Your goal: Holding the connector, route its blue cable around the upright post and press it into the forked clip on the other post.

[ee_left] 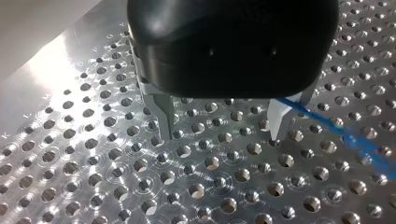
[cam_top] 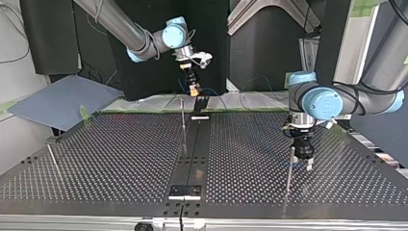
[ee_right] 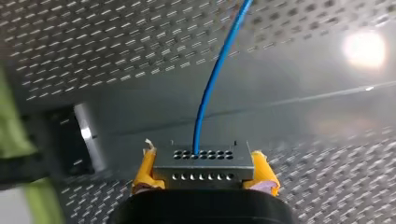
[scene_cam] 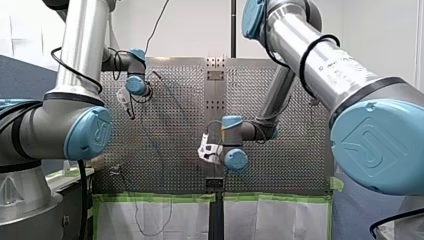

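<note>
Between yellow pads [ee_right: 145,170], boxy perforated connector [ee_right: 203,165]

A blue-grey sheet [cam_top: 62,101] lies beside the perforated table [cam_top: 120,159].

My right gripper [cam_top: 193,88]: raised over the table's [cam_top: 96,159] far edge, yellow pads.
My left gripper [cam_top: 307,165]: low, just beside a thin post [cam_top: 289,175].
Second post [cam_top: 183,118]: upright, beside the black centre strip [cam_top: 195,149].
</note>
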`<state>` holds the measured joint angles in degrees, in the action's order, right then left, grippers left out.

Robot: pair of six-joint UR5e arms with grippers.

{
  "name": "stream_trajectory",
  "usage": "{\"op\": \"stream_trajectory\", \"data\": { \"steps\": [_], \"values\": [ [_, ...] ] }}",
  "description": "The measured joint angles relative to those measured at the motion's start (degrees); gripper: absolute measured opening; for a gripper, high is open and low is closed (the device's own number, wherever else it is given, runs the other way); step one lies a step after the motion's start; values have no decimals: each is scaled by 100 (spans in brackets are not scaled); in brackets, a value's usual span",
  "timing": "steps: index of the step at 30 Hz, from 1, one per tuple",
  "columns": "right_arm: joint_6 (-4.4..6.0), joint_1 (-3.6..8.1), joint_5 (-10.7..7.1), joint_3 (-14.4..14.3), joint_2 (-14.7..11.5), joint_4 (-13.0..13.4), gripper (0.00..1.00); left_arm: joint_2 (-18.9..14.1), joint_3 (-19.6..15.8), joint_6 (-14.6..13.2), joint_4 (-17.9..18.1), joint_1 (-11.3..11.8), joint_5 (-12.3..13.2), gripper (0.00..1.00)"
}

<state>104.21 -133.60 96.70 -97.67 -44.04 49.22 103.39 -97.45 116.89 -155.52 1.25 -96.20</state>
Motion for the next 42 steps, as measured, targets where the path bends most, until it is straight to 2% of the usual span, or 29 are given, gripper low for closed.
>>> {"op": "stream_trajectory", "data": {
  "steps": [3, 10, 16, 23, 31, 42],
  "values": [
    [-7, 24, 63, -89, 123, 149, 0, 0, 0, 0, 2, -1, 0, 100],
    [-37, 59, 275, -132, 470, 275, 0, -1, 0, 0, -9, -11, 1, 100],
    [-19, 146, 420, -134, 809, 473, 0, 0, 0, 0, -14, -26, 1, 100],
    [-8, 295, 570, -135, 1200, 652, 0, 0, 0, 0, -12, -37, 1, 100],
    [-37, 454, 767, -149, 1625, 681, 0, 0, -3, 0, -17, -39, 1, 100],
    [-43, 749, 1161, -187, 2202, 927, 0, 0, -1, 0, -22, -38, -42, 100]
  ]
}}
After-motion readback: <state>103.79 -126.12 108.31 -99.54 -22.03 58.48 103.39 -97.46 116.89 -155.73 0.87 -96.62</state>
